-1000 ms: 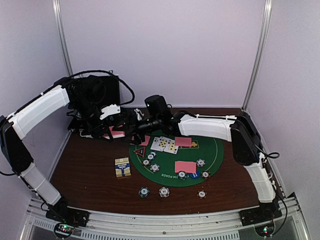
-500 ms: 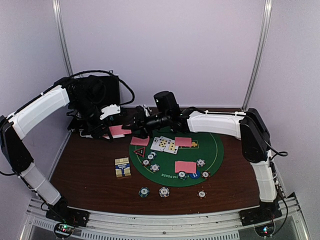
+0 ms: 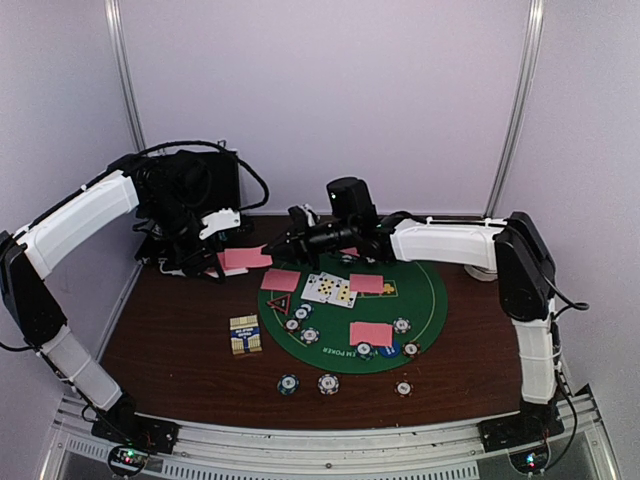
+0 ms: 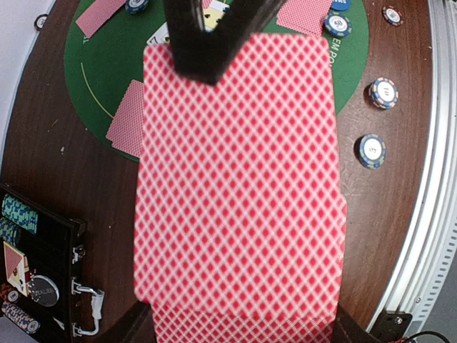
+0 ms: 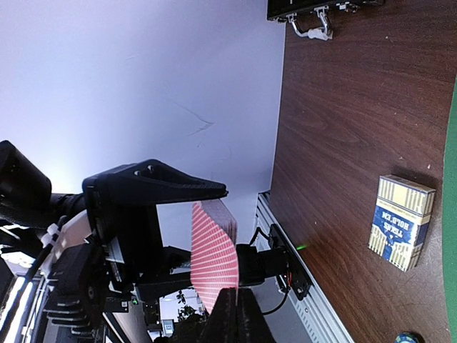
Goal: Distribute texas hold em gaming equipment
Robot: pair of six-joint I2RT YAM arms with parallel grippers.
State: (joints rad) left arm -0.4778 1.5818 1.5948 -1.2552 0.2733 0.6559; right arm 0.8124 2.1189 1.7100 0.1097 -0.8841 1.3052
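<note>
Pale lilac walls close in a dark wooden surface (image 3: 170,350) with a round green mat (image 3: 425,290) at its middle. Dealing is the step in hand: pink-backed cards (image 3: 370,333) lie face down on the mat beside some face-up cards (image 3: 330,288), and poker chips (image 3: 328,383) sit on its near half and on the wood in front.

The deck (image 3: 245,259) is held off the surface by the mat's far-left edge, clamped in the left gripper (image 3: 226,260). The right gripper (image 4: 207,64) is pinched flat on the edge of the top card (image 4: 235,186) (the right wrist view shows that card bowing away from the stack).

Next, I judge, the card must slide clear without dragging its neighbours, then go to a free spot on the mat.

The left arm arches in past the black case (image 3: 205,180). The right arm stretches nearly level across the mat's far side, wrist pointing left.
</note>
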